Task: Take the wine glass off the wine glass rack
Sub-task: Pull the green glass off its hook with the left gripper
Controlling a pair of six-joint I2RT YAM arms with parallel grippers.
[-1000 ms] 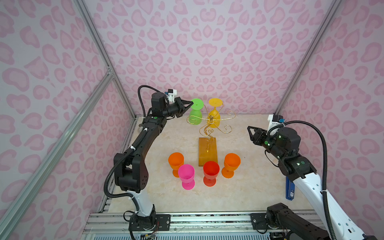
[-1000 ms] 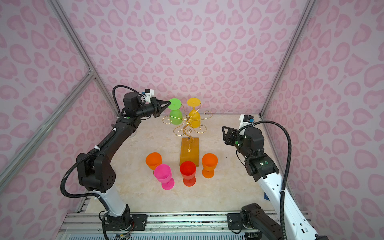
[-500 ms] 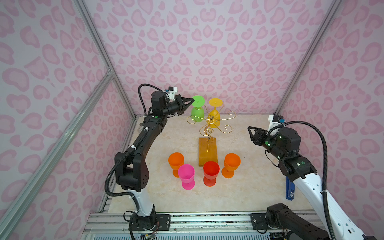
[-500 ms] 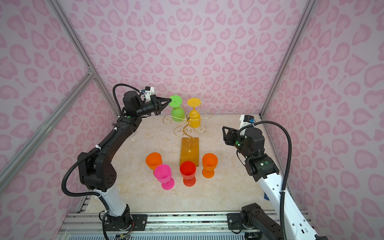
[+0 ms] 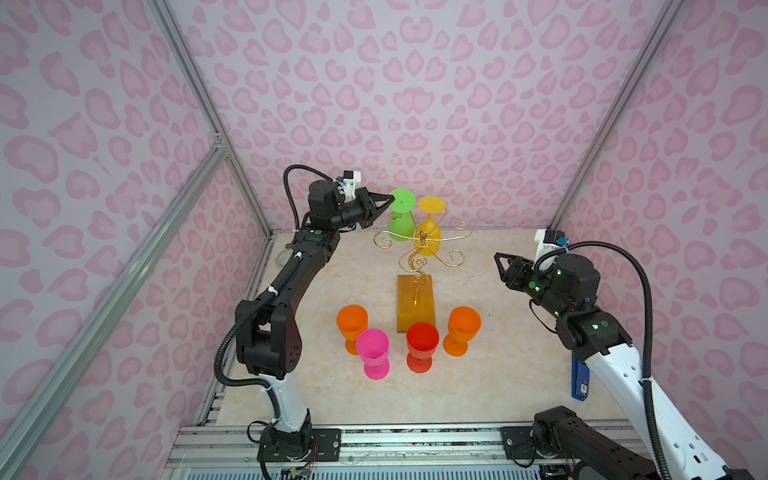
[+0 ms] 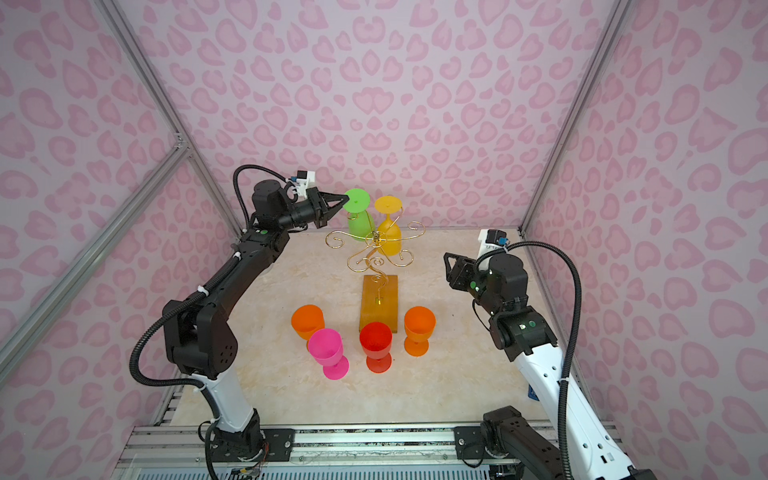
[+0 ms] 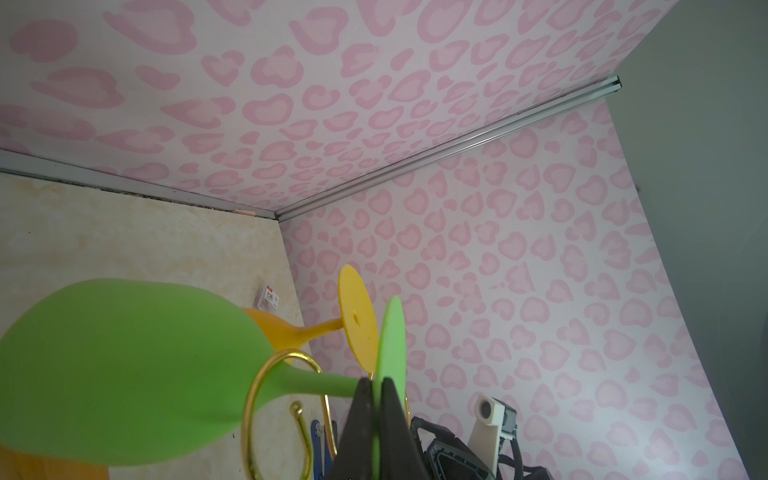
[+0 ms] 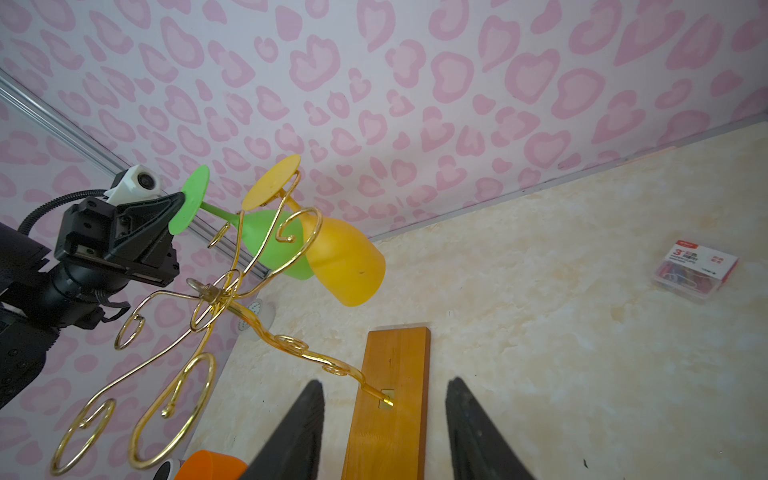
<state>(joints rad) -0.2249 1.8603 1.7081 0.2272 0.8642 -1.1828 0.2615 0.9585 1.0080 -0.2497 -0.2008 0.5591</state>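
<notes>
A green wine glass (image 5: 400,226) (image 6: 358,224) hangs upside down on the gold wire wine glass rack (image 5: 422,241) (image 6: 376,243), beside a yellow one (image 5: 429,237). My left gripper (image 5: 390,200) (image 6: 345,200) (image 7: 376,382) is shut on the edge of the green glass's foot disc. In the left wrist view the glass's stem (image 7: 316,382) passes through a gold curl (image 7: 266,374). The rack's wooden base (image 5: 415,301) (image 8: 390,395) lies mid-table. My right gripper (image 5: 500,269) (image 6: 448,270) (image 8: 385,381) hovers open to the right of the rack, holding nothing.
Several upright glasses stand in front of the base: orange (image 5: 351,320), pink (image 5: 372,347), red (image 5: 422,340), orange (image 5: 464,324). A blue object (image 5: 578,378) lies at the table's right edge, and a box of paper clips (image 8: 696,270) near the back wall.
My left gripper has risen slightly with the green glass's foot in it, so the glass sits a little higher on the rack. The right arm has not moved.
</notes>
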